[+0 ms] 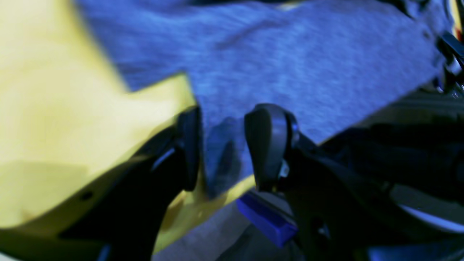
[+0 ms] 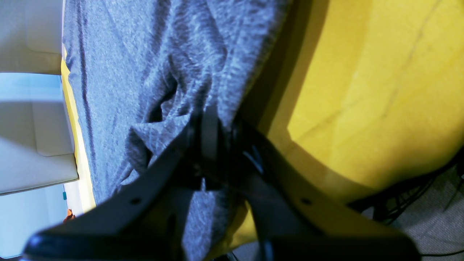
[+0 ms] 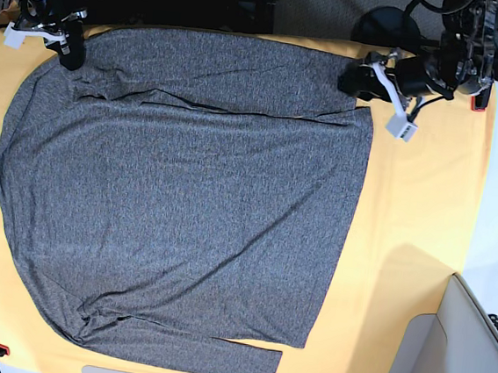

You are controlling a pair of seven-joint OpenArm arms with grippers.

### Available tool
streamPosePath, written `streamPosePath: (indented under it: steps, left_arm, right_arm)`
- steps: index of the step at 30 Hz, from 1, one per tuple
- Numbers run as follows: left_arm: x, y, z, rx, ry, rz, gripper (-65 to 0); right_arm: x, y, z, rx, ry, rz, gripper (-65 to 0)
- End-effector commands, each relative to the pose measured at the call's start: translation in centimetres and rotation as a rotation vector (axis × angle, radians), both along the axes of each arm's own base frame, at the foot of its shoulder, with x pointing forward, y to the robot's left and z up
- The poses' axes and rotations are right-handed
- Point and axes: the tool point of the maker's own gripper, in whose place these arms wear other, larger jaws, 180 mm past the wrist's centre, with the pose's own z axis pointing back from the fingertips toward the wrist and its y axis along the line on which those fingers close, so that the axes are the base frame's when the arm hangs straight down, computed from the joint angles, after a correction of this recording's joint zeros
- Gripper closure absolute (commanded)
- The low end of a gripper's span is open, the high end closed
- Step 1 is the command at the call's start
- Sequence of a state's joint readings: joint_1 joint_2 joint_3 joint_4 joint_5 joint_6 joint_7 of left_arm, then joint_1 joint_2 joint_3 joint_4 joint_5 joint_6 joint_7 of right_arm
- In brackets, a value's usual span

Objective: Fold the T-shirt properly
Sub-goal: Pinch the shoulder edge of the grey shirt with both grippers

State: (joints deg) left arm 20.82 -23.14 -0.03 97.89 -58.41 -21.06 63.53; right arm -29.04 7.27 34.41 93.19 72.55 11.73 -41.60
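The dark grey T-shirt lies spread flat on the yellow table cloth, sleeves folded along the top and bottom edges. My right gripper is at the shirt's top left corner. In the right wrist view it is shut on a bunched fold of the shirt. My left gripper is at the shirt's top right corner. In the left wrist view it is open, its fingers either side of a small hump at the edge of the shirt.
A white padded seat stands at the table's lower right, and it shows in the right wrist view. A black round base and cables lie beyond the table's top edge. A blue block sits below the table edge.
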Motion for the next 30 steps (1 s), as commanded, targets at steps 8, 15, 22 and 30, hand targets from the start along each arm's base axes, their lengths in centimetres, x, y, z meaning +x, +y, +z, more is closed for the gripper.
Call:
streamPosePath:
  steps: [8,15,22,30]
  left_arm:
    - [-1.9,-1.0,-0.8,0.013,0.055,-0.060,-23.3]
    - [-1.6,-0.8,-0.8,0.015,0.050,-0.055,-7.1]
    - [-1.8,-1.0,-0.7,0.014,0.050,-0.064,-0.3]
    - [-1.4,-2.2,1.3,-0.004,-0.064,-0.187,-0.3]
  right_arm:
    - [-0.7,0.2,-0.4,-0.003,0.035,0.020,-3.5]
    - [-1.3,-0.1,-1.1,-0.057,0.080,0.041,-3.1]
    - [-2.2,-0.6,-2.1,-0.150,0.152,0.079,-2.1]
    - [-2.7,0.1,-3.1,-0.165,0.254,0.184,0.0]
